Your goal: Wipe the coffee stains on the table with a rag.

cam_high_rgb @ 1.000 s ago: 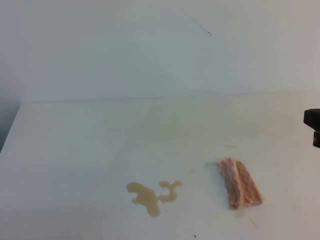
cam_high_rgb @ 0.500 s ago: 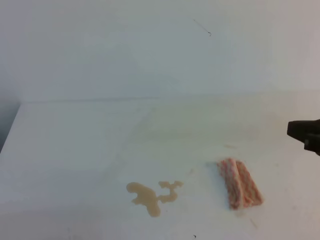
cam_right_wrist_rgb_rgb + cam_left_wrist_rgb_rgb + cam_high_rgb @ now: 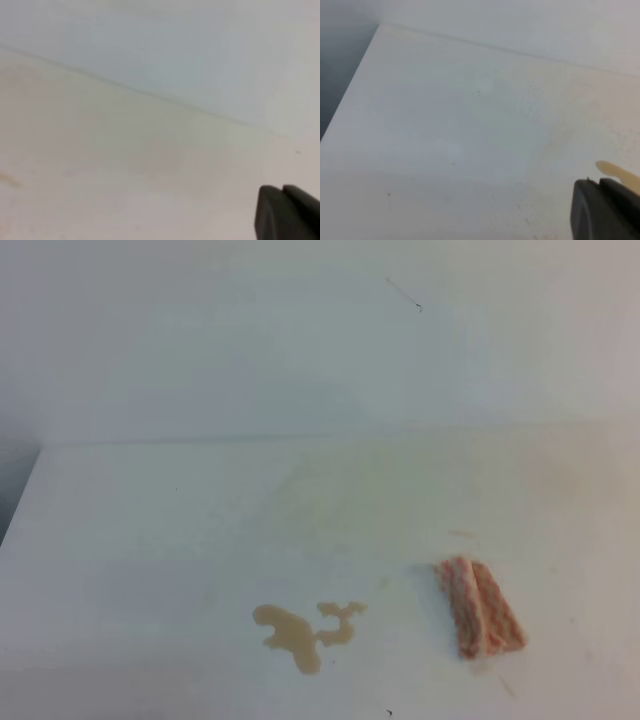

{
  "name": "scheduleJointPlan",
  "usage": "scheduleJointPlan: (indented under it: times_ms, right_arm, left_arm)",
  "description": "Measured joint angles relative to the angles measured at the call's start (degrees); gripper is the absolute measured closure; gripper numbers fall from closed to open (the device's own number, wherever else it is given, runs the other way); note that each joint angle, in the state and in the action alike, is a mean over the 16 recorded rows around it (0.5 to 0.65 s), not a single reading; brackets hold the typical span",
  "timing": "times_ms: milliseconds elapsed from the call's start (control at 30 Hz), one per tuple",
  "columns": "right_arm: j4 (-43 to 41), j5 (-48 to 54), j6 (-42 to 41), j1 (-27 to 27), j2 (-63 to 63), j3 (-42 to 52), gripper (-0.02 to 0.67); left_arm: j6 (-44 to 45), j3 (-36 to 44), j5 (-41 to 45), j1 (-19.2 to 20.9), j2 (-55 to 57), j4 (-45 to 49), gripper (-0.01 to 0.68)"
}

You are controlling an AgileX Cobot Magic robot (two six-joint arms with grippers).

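While nothing has yet been wiped, the wide white matte bench [image 3: 150, 530] carries the tan, lobed coffee stains [image 3: 300, 630] near its front edge. Well apart to their right lies the folded pinkish-orange striped rag [image 3: 480, 608], flat and free for pickup. Each wrist view shows only a dark corner: the right gripper [image 3: 287, 212] sits pressed together, the left gripper [image 3: 605, 210] I cannot tell.

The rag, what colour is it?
The rag is pinkish-orange with pale stripes. It shows best in the exterior high view.
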Motion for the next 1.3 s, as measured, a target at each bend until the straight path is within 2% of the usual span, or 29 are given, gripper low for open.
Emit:
scheduleJointPlan:
  times_ms: [133, 233, 333, 600, 700, 800, 900, 1000, 1300]
  right_arm:
    - [11.06, 11.83, -10.04, 0.00, 0.85, -0.87, 0.652]
    - [24.24, 19.63, -19.73, 0.00, 2.12, -2.60, 0.652]
    - [41.76, 26.58, -32.97, 0.00, 4.03, -5.17, 0.652]
    - [94.94, 40.90, -75.63, 0.36, 11.92, -13.77, 0.652]
    - [110.88, 43.12, -88.49, 1.26, 14.65, -16.17, 0.651]
    - [123.03, 43.66, -98.56, 2.88, 17.02, -17.62, 0.642]
    - [131.03, 42.62, -105.30, 5.24, 18.87, -18.51, 0.621]
    - [135.46, 40.53, -109.25, 8.05, 20.30, -19.28, 0.580]
    - [137.83, 36.29, -112.58, 14.77, 25.28, -22.17, 0.383]
  left_arm:
    - [0.00, 0.00, 0.00, 0.00, 0.00, 0.00, 0.672]
    - [0.00, 0.00, 0.00, 0.00, 0.00, 0.00, 0.672]
    - [0.00, 0.16, -0.06, 0.00, -0.10, 0.00, 0.672]
    - [0.00, 0.16, 0.00, 0.00, -0.10, 0.00, 0.672]
    - [0.00, 0.16, 0.00, 0.00, -0.10, 0.00, 0.672]
    - [0.00, 0.16, 0.00, 0.00, -0.10, 0.00, 0.672]
    - [0.00, 0.16, 0.00, 0.00, -0.08, 0.00, 0.672]
    - [0.00, 0.16, -0.06, 0.00, -0.06, 0.00, 0.672]
    - [0.00, 0.16, -0.06, 0.00, -0.01, 0.00, 0.672]
